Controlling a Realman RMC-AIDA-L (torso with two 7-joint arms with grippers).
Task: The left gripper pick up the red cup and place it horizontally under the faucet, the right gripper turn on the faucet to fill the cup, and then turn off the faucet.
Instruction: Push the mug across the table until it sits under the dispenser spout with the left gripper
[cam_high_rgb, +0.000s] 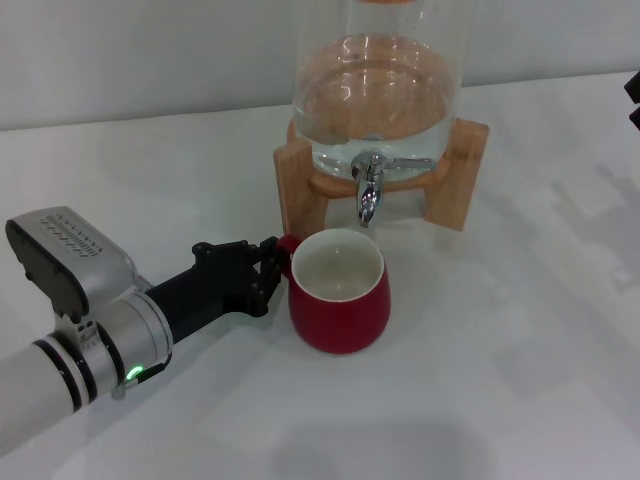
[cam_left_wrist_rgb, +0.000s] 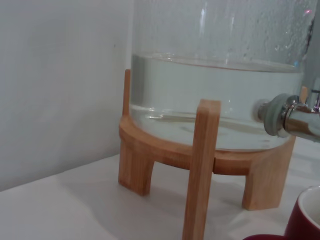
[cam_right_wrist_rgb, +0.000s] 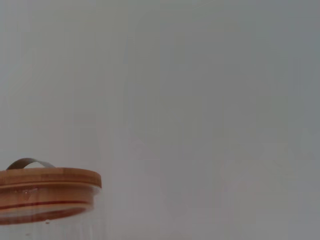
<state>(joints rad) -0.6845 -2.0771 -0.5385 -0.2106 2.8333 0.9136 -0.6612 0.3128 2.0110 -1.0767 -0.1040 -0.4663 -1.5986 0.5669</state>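
Squat dark-red ceramic cup (cam_high_rgb: 340, 292) upright on the white table (cam_high_rgb: 520, 350), just below and in front of the shiny chrome faucet (cam_high_rgb: 369, 188) — black two-fingered left gripper (cam_high_rgb: 273, 265) at its handle.

The left gripper reaches in from the robot's left, low over the table, its fingers (cam_high_rgb: 266, 285) closed around the cup's small red loop handle; the cup's white inside looks empty. The faucet's spout points down just behind the cup's rim, its thin lever out to the side. It is fixed to a clear glass water jar (cam_high_rgb: 378, 90) partly filled with water, resting on a wooden stand (cam_high_rgb: 297, 190). The right gripper (cam_high_rgb: 633, 100) shows only as a dark sliver at the head view's right edge — its fingers are apart.
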